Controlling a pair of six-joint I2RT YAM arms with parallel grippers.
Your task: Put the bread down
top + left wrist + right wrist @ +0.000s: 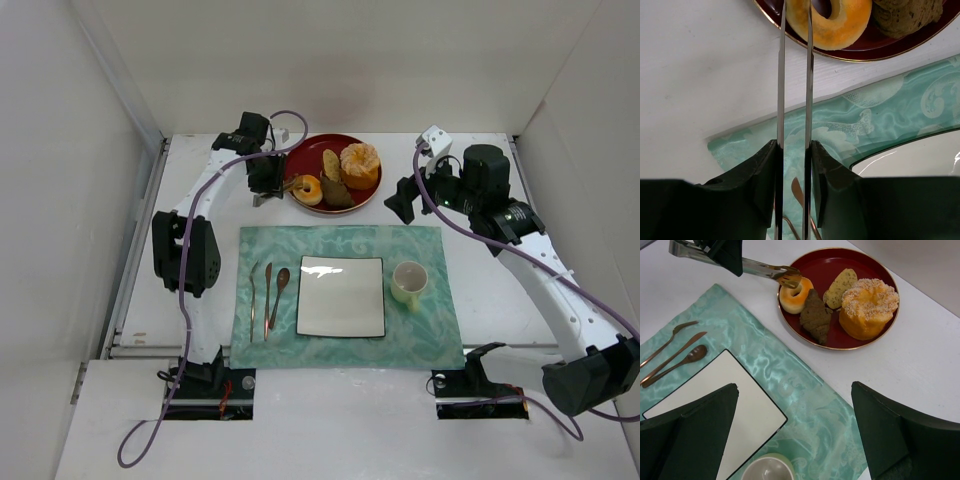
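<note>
Surveying from above, the bread (307, 189) lies at the left of the red plate (335, 136); the left hand (265, 178) is beside it and the right hand (402, 200) hangs spread. Left wrist: the hand pinches tongs (781, 75), whose blades straddle only the ring's near wall, so I judge that so thin a bite may slip or tip it. Right wrist: the bread is glossy, golden and pale-holed, lying against a brown slice (815, 316), which could be dragged along.
</note>
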